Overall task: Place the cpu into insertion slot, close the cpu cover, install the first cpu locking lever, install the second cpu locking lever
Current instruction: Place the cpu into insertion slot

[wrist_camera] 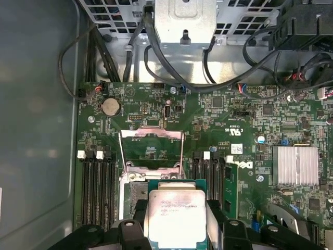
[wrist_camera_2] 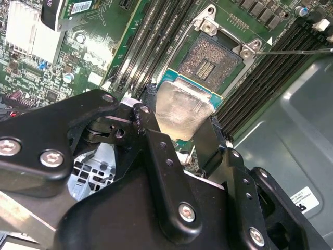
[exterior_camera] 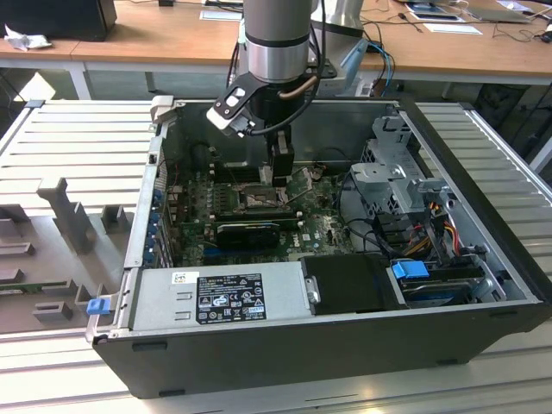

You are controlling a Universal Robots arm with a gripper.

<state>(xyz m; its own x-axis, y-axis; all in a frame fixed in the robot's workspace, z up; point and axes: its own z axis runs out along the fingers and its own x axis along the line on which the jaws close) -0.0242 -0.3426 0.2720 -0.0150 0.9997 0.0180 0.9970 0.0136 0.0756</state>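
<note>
My gripper (wrist_camera: 177,211) is shut on the cpu (wrist_camera: 176,219), a pale silver square chip with a green edge, gripped on two opposite sides by the black fingers (wrist_camera: 136,213). In the second wrist view the cpu (wrist_camera_2: 183,109) hangs tilted just short of the insertion slot (wrist_camera_2: 212,58), whose pin field lies bare. The cpu cover (wrist_camera: 151,136) stands swung up and open beside the insertion slot (wrist_camera: 130,190). A thin locking lever (wrist_camera_2: 291,51) sticks out beside the slot. In the exterior view the gripper (exterior_camera: 278,172) hangs inside the case over the insertion slot (exterior_camera: 259,200).
Memory slots (wrist_camera: 96,187) flank the socket on both sides. A finned heatsink (wrist_camera: 296,165), a long black card (exterior_camera: 250,231), the grey power-supply box (exterior_camera: 216,293), a drive cage (exterior_camera: 405,181) and black cables (wrist_camera: 171,67) crowd the open case (exterior_camera: 345,345).
</note>
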